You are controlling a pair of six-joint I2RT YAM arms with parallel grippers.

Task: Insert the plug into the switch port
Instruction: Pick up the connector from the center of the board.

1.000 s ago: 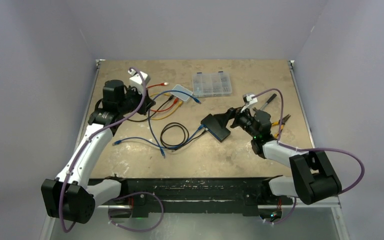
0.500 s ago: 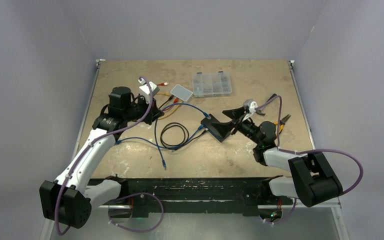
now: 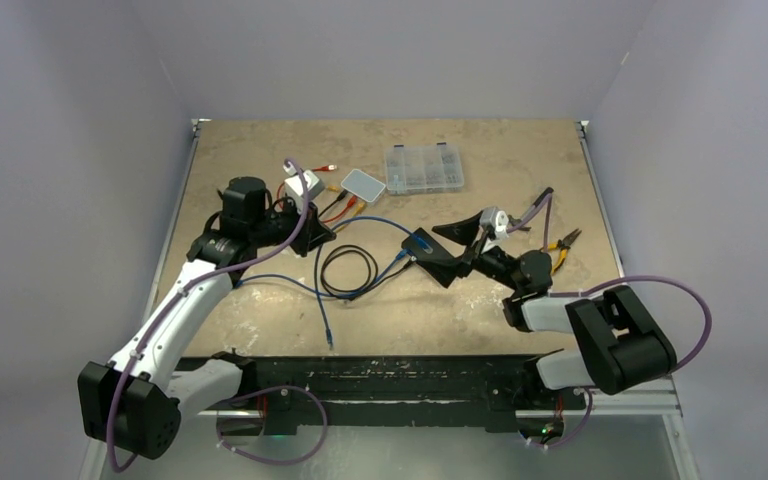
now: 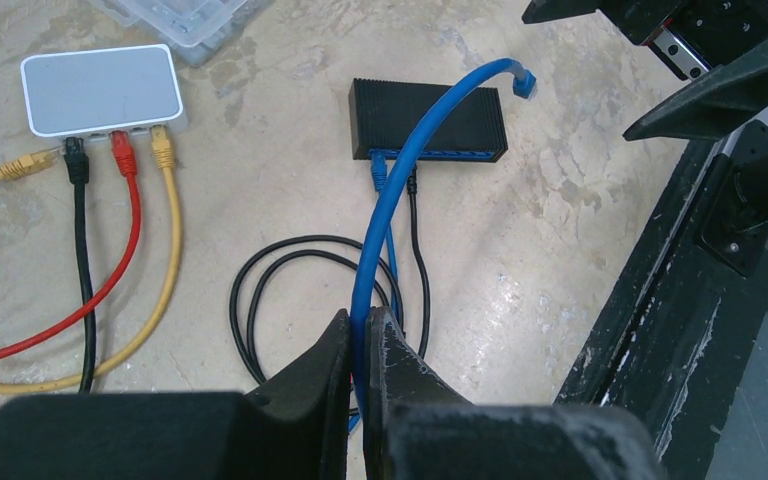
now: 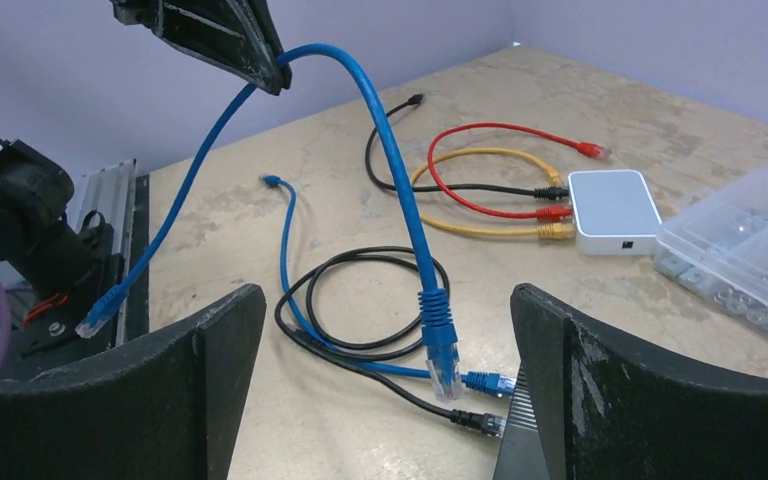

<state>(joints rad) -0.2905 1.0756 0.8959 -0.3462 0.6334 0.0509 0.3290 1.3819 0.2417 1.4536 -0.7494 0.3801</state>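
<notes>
The black switch (image 3: pixel 422 244) lies mid-table with a blue and a black cable plugged into its front; it also shows in the left wrist view (image 4: pixel 428 118). My left gripper (image 3: pixel 318 236) (image 4: pixel 365 335) is shut on a blue cable (image 4: pixel 390 210). The cable arcs over the switch and ends in a free blue plug (image 4: pixel 523 82). In the right wrist view this plug (image 5: pixel 442 362) hangs tip down just in front of the switch's corner (image 5: pixel 520 440). My right gripper (image 5: pixel 388 345) (image 3: pixel 452 252) is open and empty, its fingers either side of the hanging plug.
A white router (image 3: pixel 364 182) with black, red and yellow cables stands behind the left gripper. A clear parts box (image 3: pixel 423 167) is at the back. A black cable coil (image 3: pixel 348 270) lies left of the switch. Orange-handled pliers (image 3: pixel 563 243) lie at the right.
My left gripper has moved right toward the switch, carrying the blue cable so its plug now hangs over the switch. My right wrist has risen and turned toward the switch front.
</notes>
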